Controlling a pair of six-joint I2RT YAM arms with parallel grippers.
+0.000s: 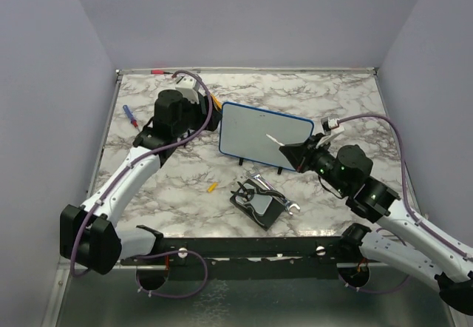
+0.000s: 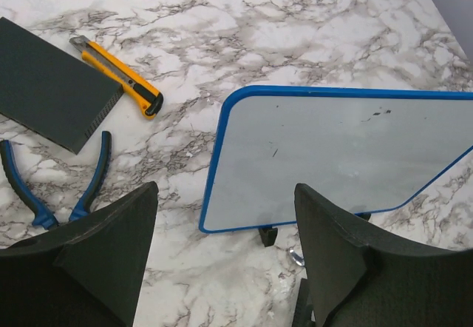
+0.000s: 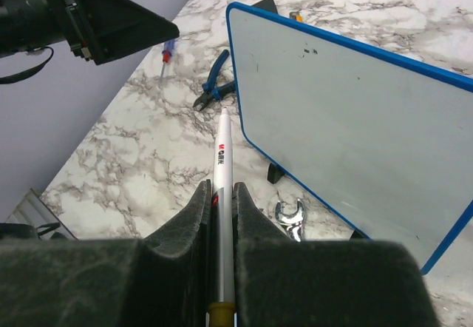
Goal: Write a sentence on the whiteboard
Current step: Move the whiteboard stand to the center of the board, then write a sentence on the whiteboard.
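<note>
**Pen clamped, board bare: writing not yet begun**

Nearest our right wrist lens, the right gripper [image 3: 222, 189] is closed tight on a slim white pen [image 3: 222, 146], which runs straight out ahead between the dark fingers. Its tip points at the left edge of the whiteboard [image 3: 332, 112]. From above, the tip lies over the board's face, but we cannot tell whether it touches.

The whiteboard [image 1: 251, 131] stands propped at a tilt on small black feet, mid-table on the marble table [image 1: 332, 94] between the two arms. We can make out a few dark specks on it but nothing of the sentence.

The left gripper [image 2: 222, 268] hangs just off the board's far left corner, its jaws spread wide and holding nothing. An orange utility knife [image 2: 118, 75], a black pad [image 2: 44, 83] and blue pliers [image 2: 52, 194] lie beside it.

We judge the step in hand to be the approach to the first stroke. The next move calls for setting the tip on the upper left of the face with light, even pressure. The board may slide on its feet, so the free left hand would do well to brace the rim.
</note>
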